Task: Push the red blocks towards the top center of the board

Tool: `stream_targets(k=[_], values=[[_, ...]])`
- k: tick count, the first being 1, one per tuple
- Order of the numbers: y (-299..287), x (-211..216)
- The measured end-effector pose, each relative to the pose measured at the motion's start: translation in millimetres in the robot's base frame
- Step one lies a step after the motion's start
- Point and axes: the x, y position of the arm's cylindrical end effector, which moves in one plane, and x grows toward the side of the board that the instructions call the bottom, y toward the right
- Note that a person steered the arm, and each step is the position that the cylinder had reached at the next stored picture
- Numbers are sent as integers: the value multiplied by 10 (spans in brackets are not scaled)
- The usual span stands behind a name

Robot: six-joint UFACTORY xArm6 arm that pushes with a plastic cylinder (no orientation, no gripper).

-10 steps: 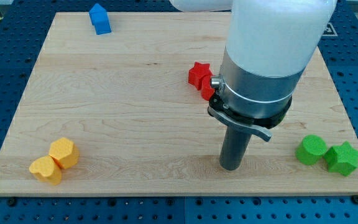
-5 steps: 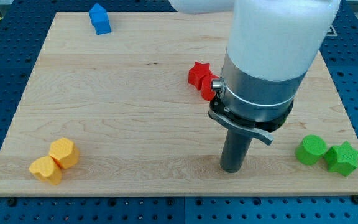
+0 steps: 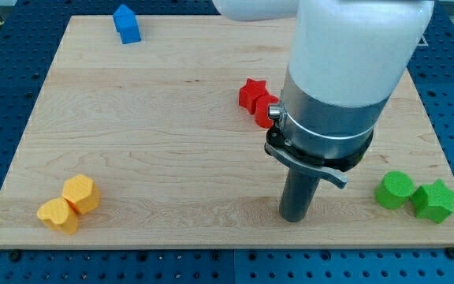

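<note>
While my tip (image 3: 293, 216) has crept slightly rightward, the red star block (image 3: 251, 95) stays put; no jaws exist.

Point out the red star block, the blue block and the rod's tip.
red star block (image 3: 251, 95): camera view, on its top face.
blue block (image 3: 126, 24): camera view, on its front face.
my tip (image 3: 293, 217): camera view, on the rod's very end, below the red star block.

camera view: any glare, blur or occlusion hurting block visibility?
Camera view: even light, soft shadows, all sharp. The arm's white housing is bright, not blown out, and hides part of the red blocks; my tip sits below them on the board.
</note>
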Motion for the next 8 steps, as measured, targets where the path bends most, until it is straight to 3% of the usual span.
stream_targets(k=[1, 3, 8], values=[[0, -228], [0, -1109], [-107, -1452]])
